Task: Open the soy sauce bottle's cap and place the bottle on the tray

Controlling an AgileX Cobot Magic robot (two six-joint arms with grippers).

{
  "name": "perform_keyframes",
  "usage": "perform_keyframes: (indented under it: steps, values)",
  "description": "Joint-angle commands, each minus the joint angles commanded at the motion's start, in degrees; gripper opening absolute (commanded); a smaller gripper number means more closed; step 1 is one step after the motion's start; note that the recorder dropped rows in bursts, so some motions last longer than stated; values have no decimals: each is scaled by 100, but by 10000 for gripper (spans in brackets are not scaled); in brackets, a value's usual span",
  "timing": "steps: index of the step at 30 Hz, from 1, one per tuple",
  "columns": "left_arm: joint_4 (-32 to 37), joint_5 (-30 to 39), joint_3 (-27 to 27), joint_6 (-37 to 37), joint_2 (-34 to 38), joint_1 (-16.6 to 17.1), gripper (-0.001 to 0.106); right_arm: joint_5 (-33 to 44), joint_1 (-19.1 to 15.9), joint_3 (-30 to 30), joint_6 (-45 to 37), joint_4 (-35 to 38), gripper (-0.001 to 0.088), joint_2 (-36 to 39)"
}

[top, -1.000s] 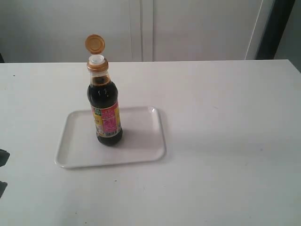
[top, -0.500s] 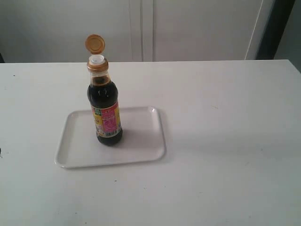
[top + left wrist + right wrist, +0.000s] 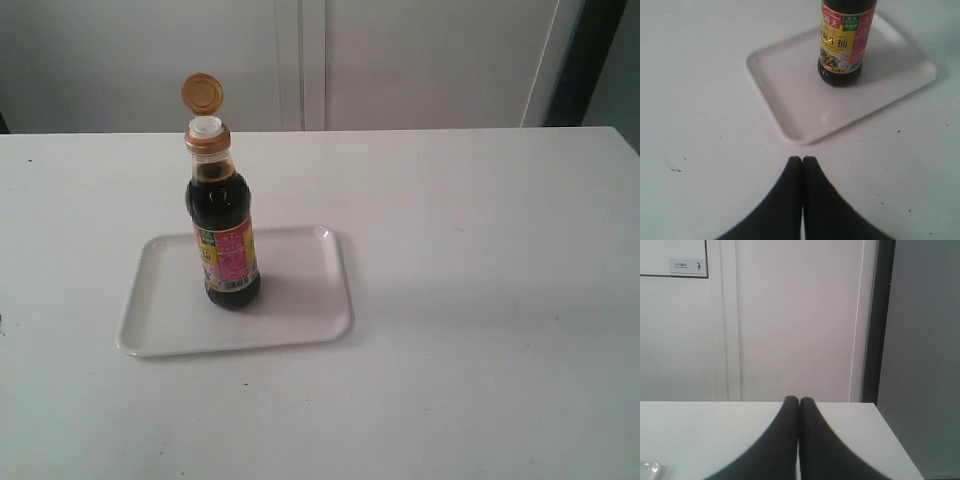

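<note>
From my station the job looked finished. The soy sauce bottle [image 3: 222, 225] stood upright on the tray [image 3: 300, 310], at about the tray's middle, with its long axis vertical and its neck pointing straight up. The cap [image 3: 201, 93] was flipped back on its hinge, baring the white spout [image 3: 206, 126]. The label faced the left wrist camera. I judged nothing was left to do but keep both arms clear.

The left gripper [image 3: 802, 160] hung over the bare counter [image 3: 480, 260] just beside the tray's near corner, its fingers pressed together and holding nothing. The right gripper [image 3: 799, 401] faced the far wall, its fingers likewise pressed together and empty.
</note>
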Motion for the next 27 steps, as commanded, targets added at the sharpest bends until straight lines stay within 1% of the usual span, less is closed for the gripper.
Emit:
perform_keyframes:
  steps: [3, 6, 7, 8, 10, 11, 12, 13, 14, 18, 20, 22, 27]
  values:
    - [11, -2, 32, 203, -184, 0, 0, 0, 0, 0, 0, 0, 0, 0]
    - [23, 129, 35, 414, -593, 0, 0, 0, 0, 0, 0, 0, 0, 0]
    - [23, 250, 44, 550, -905, 0, 0, 0, 0, 0, 0, 0, 0, 0]
    - [23, 262, 70, 624, -1052, 0, 0, 0, 0, 0, 0, 0, 0, 0]
    - [23, 273, 271, 754, -1499, 152, 0, 0, 0, 0, 0, 0, 0, 0]
    - [-11, 260, 461, 754, -1764, 369, 0, 0, 0, 0, 0, 0, 0, 0]
    - [-46, 242, 584, 754, -1911, 499, 0, 0, 0, 0, 0, 0, 0, 0]
    - [-63, 242, 787, 754, -2150, 724, 0, 0, 0, 0, 0, 0, 0, 0]
    - [-63, 242, 966, 754, -2389, 874, 0, 0, 0, 0, 0, 0, 0, 0]
    - [-278, 184, 1499, 754, -3032, 1321, 0, 0, 0, 0, 0, 0, 0, 0]
    - [-409, 159, 1731, 592, -3233, 1486, 0, 0, 0, 0, 0, 0, 0, 0]
    - [-409, 136, 1919, 434, -3233, 1598, 0, 0, 0, 0, 0, 0, 0, 0]
    - [-409, 136, 2181, 460, -3233, 1653, 0, 0, 0, 0, 0, 0, 0, 0]
